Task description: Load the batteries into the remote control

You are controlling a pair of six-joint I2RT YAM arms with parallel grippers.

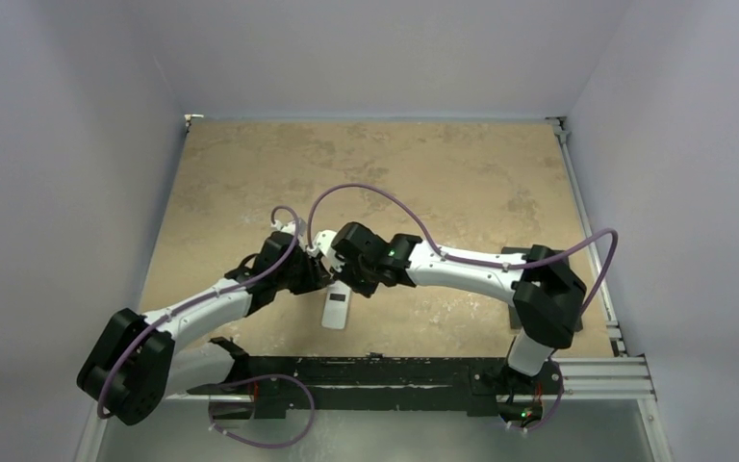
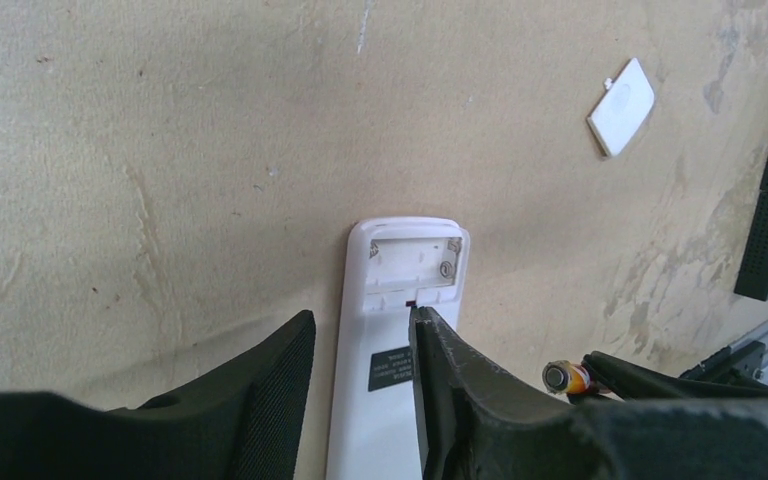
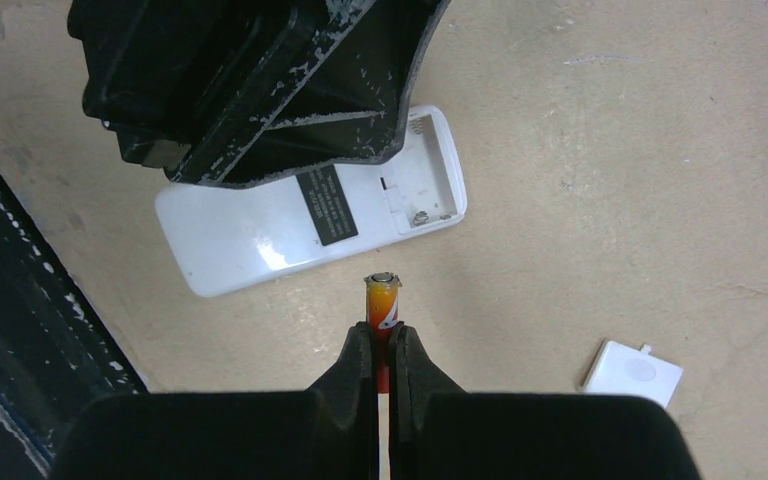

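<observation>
Looking from above, the remote (image 1: 335, 310) lies on the table (image 1: 443, 173), long axis near-to-far. Left wrist: the left gripper (image 2: 360, 315), half open, is above it; the empty bay (image 2: 415, 262) is at its far end. Right wrist: the right gripper (image 3: 382, 335), closed on the battery (image 3: 381, 300), aims it crosswise at the remote, roughly parallel to the bay.

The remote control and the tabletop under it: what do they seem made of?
The remote control looks like smooth, slightly glossy white moulded plastic, judging by its soft sheen. The tabletop looks matte and mottled tan, stone-patterned; perhaps laminate, hard to tell.
</observation>
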